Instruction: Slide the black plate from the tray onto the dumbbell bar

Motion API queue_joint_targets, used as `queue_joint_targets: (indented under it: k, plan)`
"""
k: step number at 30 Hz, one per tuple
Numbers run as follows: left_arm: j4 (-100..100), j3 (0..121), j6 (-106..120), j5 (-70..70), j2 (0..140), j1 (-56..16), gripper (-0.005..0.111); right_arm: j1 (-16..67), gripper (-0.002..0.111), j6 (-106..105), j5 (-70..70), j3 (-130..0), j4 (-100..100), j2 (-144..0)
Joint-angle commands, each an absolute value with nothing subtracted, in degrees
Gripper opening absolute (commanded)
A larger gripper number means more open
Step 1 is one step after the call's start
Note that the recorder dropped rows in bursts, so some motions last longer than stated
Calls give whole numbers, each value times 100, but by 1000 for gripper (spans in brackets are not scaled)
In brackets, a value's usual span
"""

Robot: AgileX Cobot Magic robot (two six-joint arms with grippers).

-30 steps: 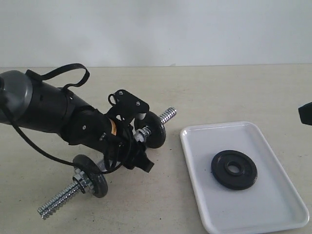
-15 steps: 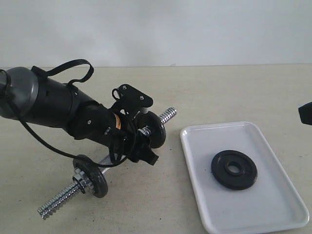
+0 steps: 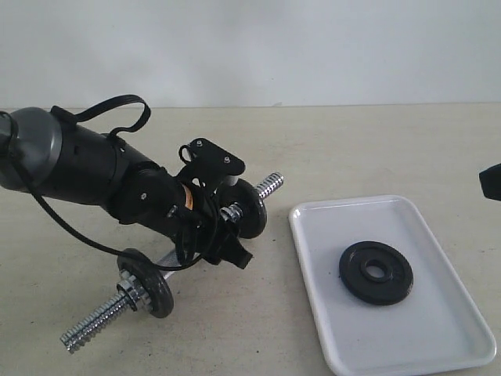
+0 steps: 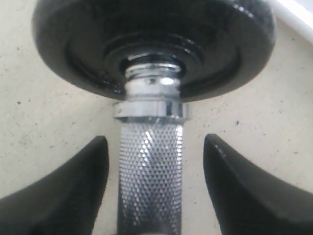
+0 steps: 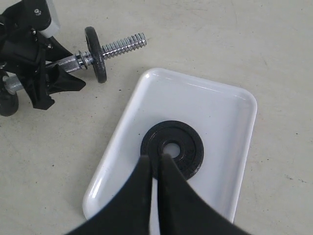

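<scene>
Over on the left, the dumbbell bar (image 3: 94,321) lies slantwise on the pale surface (image 3: 352,149), with one threaded end near me and the other pointing away toward the tray. It carries a small black disc (image 3: 147,283) by the near end and a second disc (image 3: 252,210) by the far end. The left claw (image 4: 154,146) sits spread over the knurled middle of the bar. There is one finger on each side of the chrome, with a gap showing on both sides, so it grips nothing.

To the right of the bar, just apart from it, is the white tray (image 3: 423,329). The black plate (image 3: 376,272) lies flat inside it, roughly in the centre.

The right claw (image 5: 155,164) hangs above the tray with its fingers pressed together and empty, its tips over the near edge of the plate.
</scene>
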State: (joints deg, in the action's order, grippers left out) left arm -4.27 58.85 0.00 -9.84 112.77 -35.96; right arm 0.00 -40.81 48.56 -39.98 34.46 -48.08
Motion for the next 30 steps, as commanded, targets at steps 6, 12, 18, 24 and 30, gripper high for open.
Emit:
queue_joint_targets:
  k: [6,12,18,24,30]
  plan:
    - [-431,5906,-43,-989,11262,-3519,49,-3,0,-4102,4822,-3987,3446,-4812]
    - [-431,5906,-43,-1093,11262,-3440,29,-3,0,-4102,4822,-3987,3446,-4812]
    - [-431,5906,-43,-1083,11262,-3440,25,-3,0,-4102,4822,-3987,3446,-4812]
    - [-431,5906,-43,-1093,11262,-3440,25,-3,0,-4102,4822,-3987,3446,-4812]
    - [-431,5906,-43,-1093,11262,-3440,25,-3,0,-4102,4822,-3987,3446,-4812]
